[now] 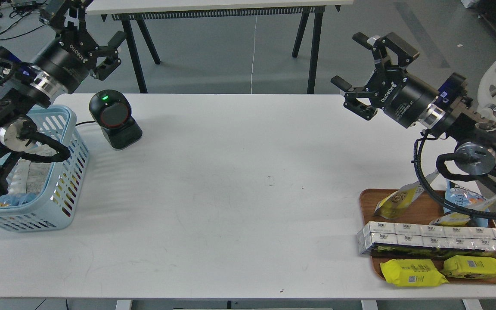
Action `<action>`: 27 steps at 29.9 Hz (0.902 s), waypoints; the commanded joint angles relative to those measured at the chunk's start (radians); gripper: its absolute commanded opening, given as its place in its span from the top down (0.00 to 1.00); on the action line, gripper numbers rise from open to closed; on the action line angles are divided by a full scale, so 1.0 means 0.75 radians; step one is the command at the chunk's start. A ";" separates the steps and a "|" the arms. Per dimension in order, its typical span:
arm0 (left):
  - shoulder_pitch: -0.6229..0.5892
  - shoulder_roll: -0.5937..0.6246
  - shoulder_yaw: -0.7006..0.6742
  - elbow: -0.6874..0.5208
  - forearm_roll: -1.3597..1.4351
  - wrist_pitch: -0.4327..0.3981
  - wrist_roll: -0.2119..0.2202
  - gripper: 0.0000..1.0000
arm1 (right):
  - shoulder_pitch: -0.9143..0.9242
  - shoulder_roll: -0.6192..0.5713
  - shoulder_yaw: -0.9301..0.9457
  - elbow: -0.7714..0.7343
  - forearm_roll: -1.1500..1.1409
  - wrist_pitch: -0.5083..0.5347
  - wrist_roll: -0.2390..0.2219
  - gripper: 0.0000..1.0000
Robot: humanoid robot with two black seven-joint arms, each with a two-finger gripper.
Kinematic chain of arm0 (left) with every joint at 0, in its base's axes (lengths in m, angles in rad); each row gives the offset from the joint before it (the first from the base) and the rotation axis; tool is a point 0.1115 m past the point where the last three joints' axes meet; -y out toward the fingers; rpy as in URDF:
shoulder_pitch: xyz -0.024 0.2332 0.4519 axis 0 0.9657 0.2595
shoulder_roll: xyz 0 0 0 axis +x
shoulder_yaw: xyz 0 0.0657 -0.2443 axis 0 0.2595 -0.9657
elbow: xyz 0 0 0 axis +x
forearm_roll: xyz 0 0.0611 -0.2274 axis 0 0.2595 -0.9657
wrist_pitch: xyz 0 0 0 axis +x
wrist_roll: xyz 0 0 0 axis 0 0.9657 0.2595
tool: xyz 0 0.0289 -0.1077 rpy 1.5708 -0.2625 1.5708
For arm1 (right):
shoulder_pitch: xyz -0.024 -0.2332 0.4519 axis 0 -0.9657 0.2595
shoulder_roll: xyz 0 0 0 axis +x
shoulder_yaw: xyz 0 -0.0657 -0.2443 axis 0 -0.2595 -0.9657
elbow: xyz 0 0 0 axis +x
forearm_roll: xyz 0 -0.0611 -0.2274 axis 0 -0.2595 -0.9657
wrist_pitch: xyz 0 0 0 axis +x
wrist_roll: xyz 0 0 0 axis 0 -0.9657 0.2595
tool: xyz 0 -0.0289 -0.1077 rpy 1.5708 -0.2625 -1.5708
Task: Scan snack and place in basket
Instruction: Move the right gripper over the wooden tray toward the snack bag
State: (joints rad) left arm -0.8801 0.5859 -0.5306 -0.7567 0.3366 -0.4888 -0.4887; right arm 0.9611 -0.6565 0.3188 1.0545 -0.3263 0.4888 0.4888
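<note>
Single head view — high, facing forward-down over white table (230,172).

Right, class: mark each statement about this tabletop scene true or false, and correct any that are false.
1. The snack pouch stands on the brown tray. True.
2. The right gripper holds the pouch. False: its jaws are open and empty, raised above the table.
3. The scanner shows a green light. True.
4. The basket sits at the table's right end. False: it is at the left end, beside the scanner.
5. The left gripper is open and holds nothing. True.
6. Two yellow packets lie inside the basket. False: they lie at the tray's near edge.
</note>
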 commanded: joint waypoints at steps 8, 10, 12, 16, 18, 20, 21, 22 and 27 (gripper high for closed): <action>-0.009 -0.002 0.010 -0.004 0.003 0.000 0.000 0.00 | 0.587 -0.168 -0.466 -0.044 -0.795 0.000 0.000 0.01; -0.013 -0.002 0.008 -0.004 0.003 0.000 0.000 0.00 | 0.669 -0.162 -0.523 -0.034 -0.930 0.000 0.000 0.01; -0.017 -0.004 0.010 -0.002 0.003 0.000 0.000 0.00 | 0.743 -0.162 -0.570 -0.015 -1.102 0.000 0.000 0.01; -0.015 0.000 0.008 0.001 0.003 0.000 0.000 0.00 | 0.829 -0.180 -0.589 0.103 -1.599 0.000 0.000 0.01; -0.013 0.000 0.008 0.003 0.005 0.000 0.000 0.00 | 0.835 -0.231 -0.579 0.207 -1.834 0.000 0.000 0.01; -0.013 0.002 0.008 0.003 0.005 0.000 0.000 0.00 | 0.839 -0.294 -0.574 0.338 -2.012 0.000 0.000 0.01; -0.011 0.002 0.010 0.005 0.005 0.000 0.000 0.00 | 0.844 -0.325 -0.574 0.414 -2.090 0.000 0.000 0.01; -0.011 0.002 0.010 0.005 0.007 0.000 0.000 0.00 | 0.844 -0.362 -0.574 0.489 -2.150 0.000 0.000 0.01; -0.011 0.006 0.010 0.019 0.013 0.000 0.000 0.00 | 0.825 -0.589 -0.585 0.790 -2.305 0.000 0.000 0.02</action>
State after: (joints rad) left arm -0.8878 0.5895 -0.5235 -0.7497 0.3440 -0.4888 -0.4887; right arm 1.5856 -1.0027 -0.1132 1.5272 -1.9931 0.4885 0.4888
